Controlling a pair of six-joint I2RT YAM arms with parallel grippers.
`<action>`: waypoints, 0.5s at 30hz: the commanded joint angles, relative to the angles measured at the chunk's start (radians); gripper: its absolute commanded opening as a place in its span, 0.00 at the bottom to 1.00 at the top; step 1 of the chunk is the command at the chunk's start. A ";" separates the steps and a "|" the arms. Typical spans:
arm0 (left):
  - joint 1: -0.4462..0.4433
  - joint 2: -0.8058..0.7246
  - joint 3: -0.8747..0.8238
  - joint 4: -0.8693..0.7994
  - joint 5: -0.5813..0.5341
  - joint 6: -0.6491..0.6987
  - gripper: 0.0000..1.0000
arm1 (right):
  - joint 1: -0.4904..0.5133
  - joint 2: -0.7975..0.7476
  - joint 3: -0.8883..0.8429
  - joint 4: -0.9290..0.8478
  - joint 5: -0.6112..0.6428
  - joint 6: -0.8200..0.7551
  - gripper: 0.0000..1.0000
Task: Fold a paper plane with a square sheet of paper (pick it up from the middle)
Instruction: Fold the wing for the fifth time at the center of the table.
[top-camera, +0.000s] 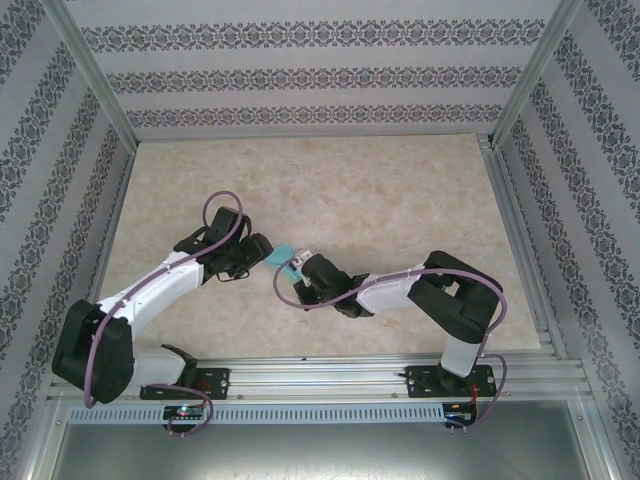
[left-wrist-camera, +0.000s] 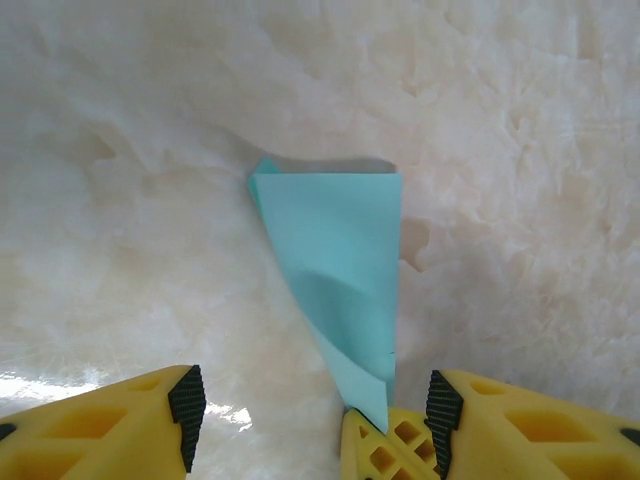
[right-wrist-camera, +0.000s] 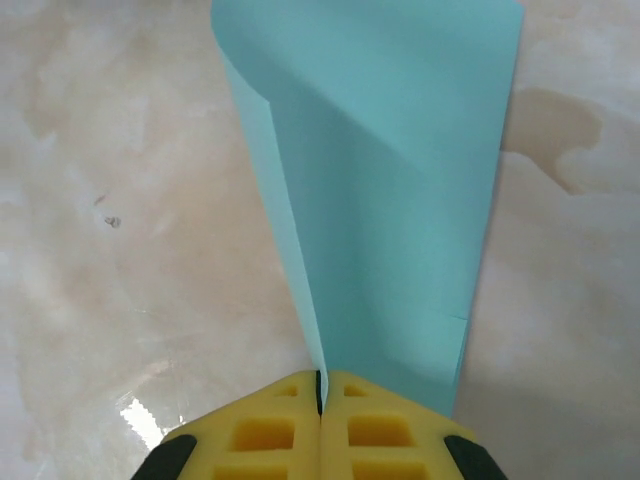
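Left arm (top-camera: 150, 292) ran from its base at near left up and to the right, low over the worktop (top-camera: 380, 190), wrist turned so the left hand (top-camera: 258, 250) pointed right toward mid-worktop. Left hand was open: in its wrist view the two yellow fingers (left-wrist-camera: 120, 425) stood well apart, black pads facing in, gripping nothing. The sheet of paper (left-wrist-camera: 335, 265) sat between the two hands, turquoise, folded into a long taper, with the wide end away from the left camera and the narrow end down between the left fingers. That narrow end was in the yellow tips of the right hand (left-wrist-camera: 385, 445), which poked in between the left fingers, just beside one pad; couldn't tell if pad and tips touched. Wide end threw a shadow on the worktop; resting or lifted, couldn't tell. Right arm (top-camera: 400, 290) rose from its base at near right, elbow folded, forearm running left and low, so the right hand met the left hand nearly tip to tip. Right hand was clamped on the paper: its wrist view showed both yellow fingers pressed together with the narrow end pinched in the seam, the sheet widening away from the camera, one edge curled over and a diagonal crease across it.
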 joint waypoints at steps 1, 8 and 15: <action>0.015 -0.024 -0.021 -0.032 -0.034 0.016 0.63 | -0.040 -0.017 -0.023 0.050 -0.170 0.108 0.00; 0.015 -0.002 -0.038 0.014 0.012 0.017 0.63 | -0.143 0.036 -0.028 0.137 -0.398 0.264 0.00; 0.014 0.034 -0.045 0.063 0.060 0.027 0.63 | -0.204 0.064 -0.045 0.222 -0.516 0.388 0.00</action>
